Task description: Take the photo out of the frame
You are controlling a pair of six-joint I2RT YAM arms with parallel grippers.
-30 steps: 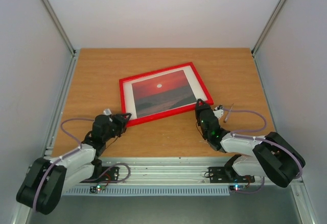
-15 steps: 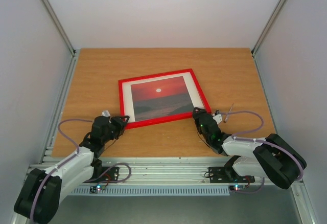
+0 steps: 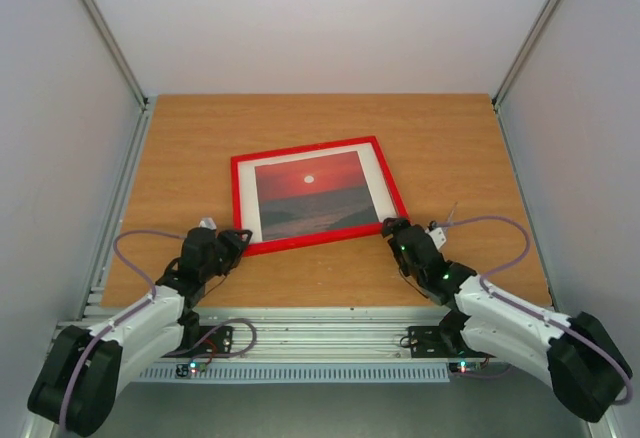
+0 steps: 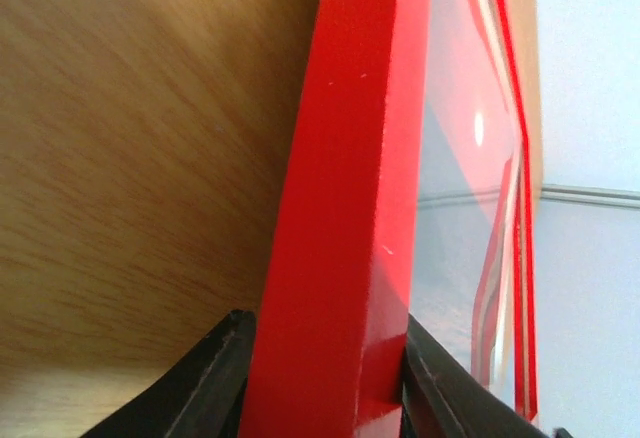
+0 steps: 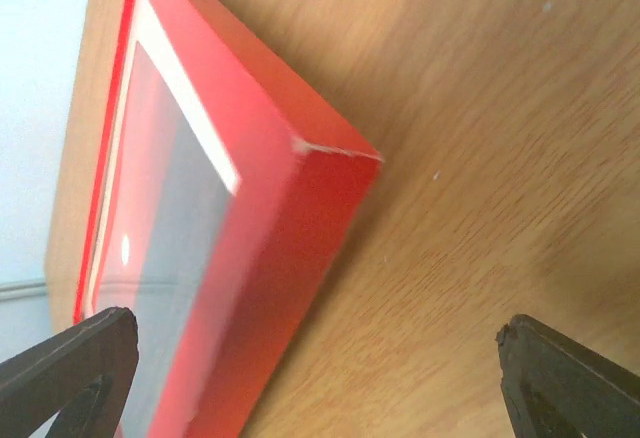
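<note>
The wooden table (image 3: 450, 148) carries the frame (image 3: 305, 148) lying flat and face up near its middle, turned a little so its left rail sits closest to the left arm. The photo (image 3: 310, 193) is inside it, sunset side up, bordered by a white mat (image 3: 379, 180), so nothing has come out yet.

The left gripper (image 4: 325, 328) is at the near-left corner, its jaws pressed against either side of the red rail and clamping it. The right gripper (image 5: 315, 328) is spread wide just short of the near-right corner, touching nothing.

The frame looks rigid and light, with a smooth painted rail that could slip under a shallow pinch. Pale reflections across the picture in the left wrist view suggest a glazed front, though I cannot be sure from that angle; if so, it should be lifted gently and not twisted. The rails and corners are the sound places to hold. The print itself is probably thin and easily creased, and probably best reached from the back once the frame is turned over.
</note>
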